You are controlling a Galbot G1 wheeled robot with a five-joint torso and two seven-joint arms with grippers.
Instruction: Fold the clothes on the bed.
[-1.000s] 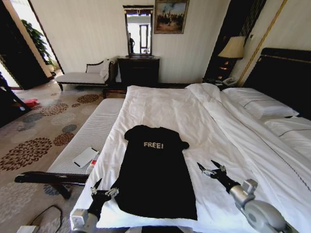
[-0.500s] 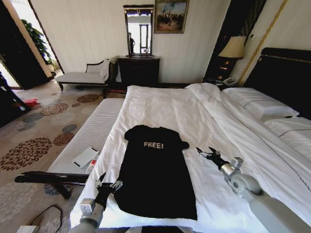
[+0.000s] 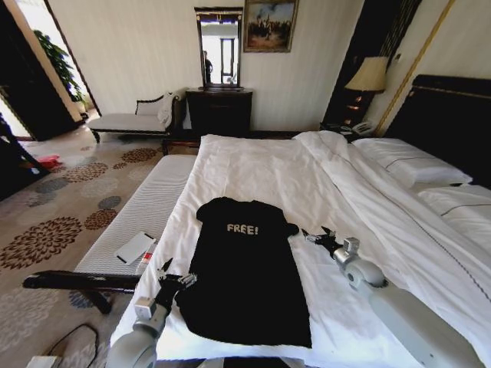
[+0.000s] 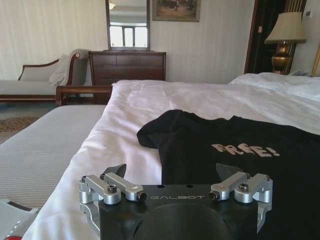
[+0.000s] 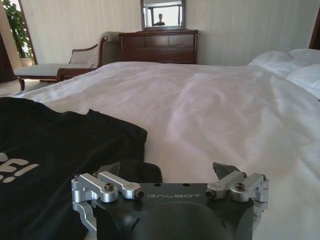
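Black T-shirt [image 3: 245, 272]: short-sleeved, soft dark fabric, small white "FREE!" lettering across the chest. It lies spread flat, print side up, on the white duvet near the foot end of the bed [image 3: 307, 176], collar toward the far end and hem toward the robot. Both sleeves are laid out to the sides; the body shows only light wrinkling and no fold.

Bed: large, white duvet and pillows, dark headboard at the right of the head view.

Left gripper [image 3: 176, 280]: low over the duvet at the shirt's left edge, about halfway up its side, jaws spread wide with nothing between them. In the left wrist view the left gripper [image 4: 176, 172] points along the shirt's side toward the left sleeve.

Right gripper [image 3: 317, 234]: just beside the shirt's right sleeve, close above the duvet, jaws wide apart and empty. In the right wrist view the right gripper [image 5: 167, 170] has the sleeve tip directly before it.
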